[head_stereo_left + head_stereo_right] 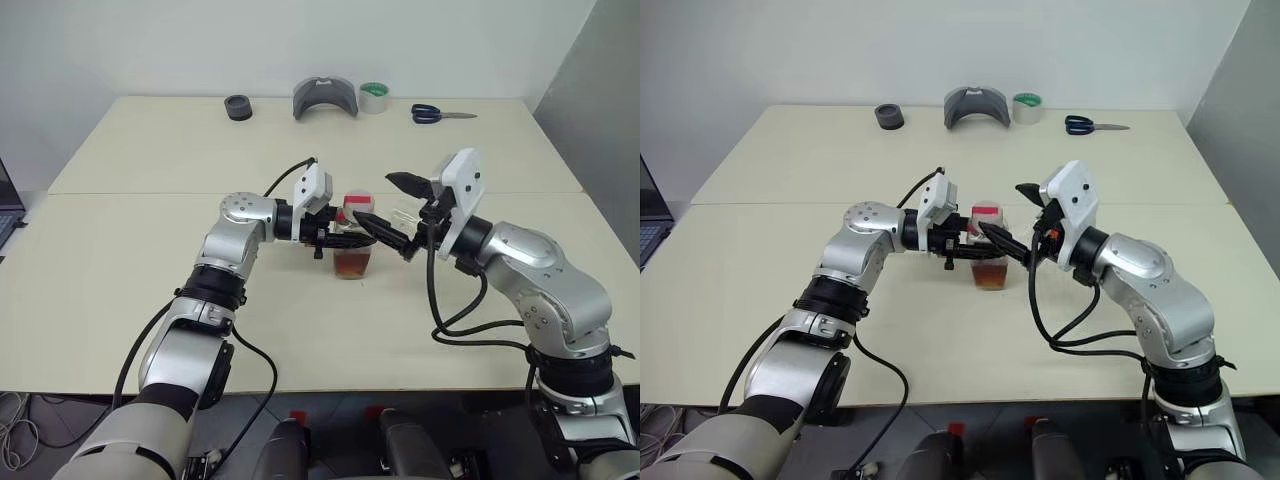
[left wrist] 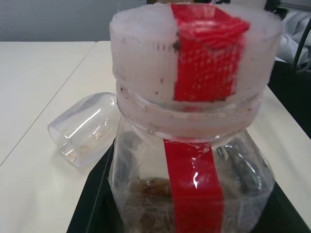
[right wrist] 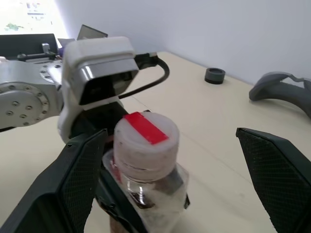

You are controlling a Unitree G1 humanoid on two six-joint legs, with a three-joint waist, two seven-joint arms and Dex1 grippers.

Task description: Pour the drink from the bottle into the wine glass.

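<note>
- Currently the left pincer (image 1: 965, 245) clamps the bottle (image 1: 989, 250) upright, capped.
- Right pincer (image 3: 180, 194) gapes wide around its cap (image 3: 146, 138).
- Wine glass (image 2: 85, 127) lies toppled behind bottle: fragile, likely slippery; grip the sides.

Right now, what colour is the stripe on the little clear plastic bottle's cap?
Red, across a whitish ribbed cap on the small clear plastic bottle. It shows best in the left wrist view.

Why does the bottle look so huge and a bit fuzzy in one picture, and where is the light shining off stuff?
In the left wrist view the bottle sits right up against the camera, so it looks huge and soft; light glints off its red strip and off the wine glass lying behind it.
</note>
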